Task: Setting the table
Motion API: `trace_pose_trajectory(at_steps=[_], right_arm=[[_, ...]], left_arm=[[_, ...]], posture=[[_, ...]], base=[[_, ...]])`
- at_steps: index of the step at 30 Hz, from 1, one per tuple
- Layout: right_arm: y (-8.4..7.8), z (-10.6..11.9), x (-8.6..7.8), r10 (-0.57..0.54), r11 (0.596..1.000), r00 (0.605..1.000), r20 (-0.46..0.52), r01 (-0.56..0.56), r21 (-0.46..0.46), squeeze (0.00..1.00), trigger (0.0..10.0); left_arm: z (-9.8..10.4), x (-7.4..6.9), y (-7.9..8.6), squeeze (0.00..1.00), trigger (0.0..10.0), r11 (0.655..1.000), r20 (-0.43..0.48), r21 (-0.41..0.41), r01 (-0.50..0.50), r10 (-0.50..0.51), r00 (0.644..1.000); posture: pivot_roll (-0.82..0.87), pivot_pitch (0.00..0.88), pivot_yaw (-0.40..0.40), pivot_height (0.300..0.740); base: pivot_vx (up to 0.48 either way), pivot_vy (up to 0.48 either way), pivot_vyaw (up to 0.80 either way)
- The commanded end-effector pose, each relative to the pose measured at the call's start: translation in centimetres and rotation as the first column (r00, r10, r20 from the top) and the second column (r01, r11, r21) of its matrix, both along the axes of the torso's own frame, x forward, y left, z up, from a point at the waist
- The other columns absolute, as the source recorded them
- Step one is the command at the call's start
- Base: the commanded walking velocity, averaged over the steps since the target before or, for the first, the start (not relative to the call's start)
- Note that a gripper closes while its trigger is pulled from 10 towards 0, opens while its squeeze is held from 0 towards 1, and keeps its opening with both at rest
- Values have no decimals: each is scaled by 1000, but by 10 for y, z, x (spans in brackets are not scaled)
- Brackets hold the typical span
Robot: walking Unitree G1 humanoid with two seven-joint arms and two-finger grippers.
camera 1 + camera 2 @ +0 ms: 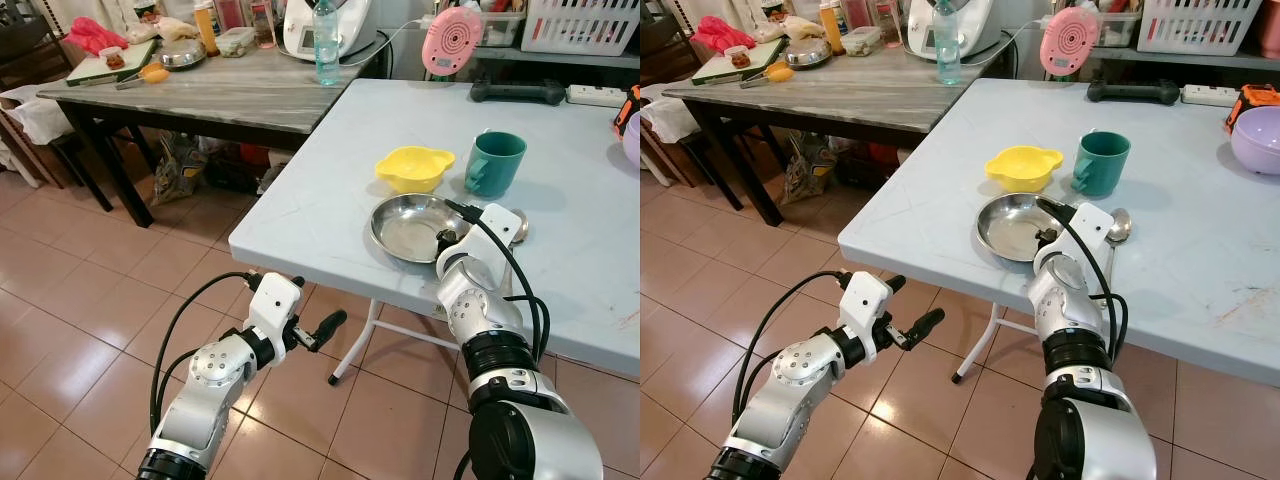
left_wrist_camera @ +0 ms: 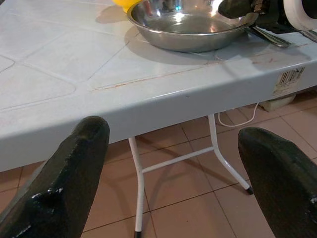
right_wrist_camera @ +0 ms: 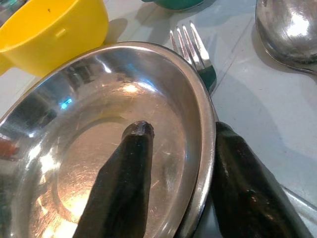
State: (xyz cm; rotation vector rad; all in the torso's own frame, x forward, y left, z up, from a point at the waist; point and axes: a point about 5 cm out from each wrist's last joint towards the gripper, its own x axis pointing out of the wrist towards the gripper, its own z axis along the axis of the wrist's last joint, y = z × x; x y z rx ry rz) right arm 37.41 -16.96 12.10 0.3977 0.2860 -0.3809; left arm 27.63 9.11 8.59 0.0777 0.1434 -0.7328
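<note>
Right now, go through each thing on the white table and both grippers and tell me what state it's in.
Steel plate: upright, empty, rim between right gripper's fingers.
Yellow bowl: upright, looks empty.
Green mug: upright, contents not visible.
Fork: flat, beside the plate.
Spoon: flat, bowl up.
Right gripper: straddling the plate's rim.
Left gripper: open, empty, below table edge.

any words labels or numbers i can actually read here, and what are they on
Nothing here reads clearly.
Barcode sticker on the edge of the white table: bars and tiny digits, too small to read.
Display panel on the white kitchen appliance: too blurred to read.
Bottles and jars on the grey table: labels too small to read.
Steel plate, yellow bowl, green mug: no text seen.
</note>
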Motion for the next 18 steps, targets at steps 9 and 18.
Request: trace_pose_trajectory(at_steps=[9, 18], right_arm=[[5, 4, 2, 5, 1000, 1000, 5, -5, 10, 0, 0], [4, 4, 2, -5, 1000, 1000, 4, 5, 26, 0, 0]], left_arm=[[-1, -1, 4, 0, 10000, 1000, -9, 16, 1, 0, 1000], [0, 0, 5, 0, 10000, 1000, -6, 23, -1, 1, 1000]], posture=[[-104, 22, 111, 740], [-99, 20, 115, 740]], base=[[0, 0, 0], [0, 0, 0]])
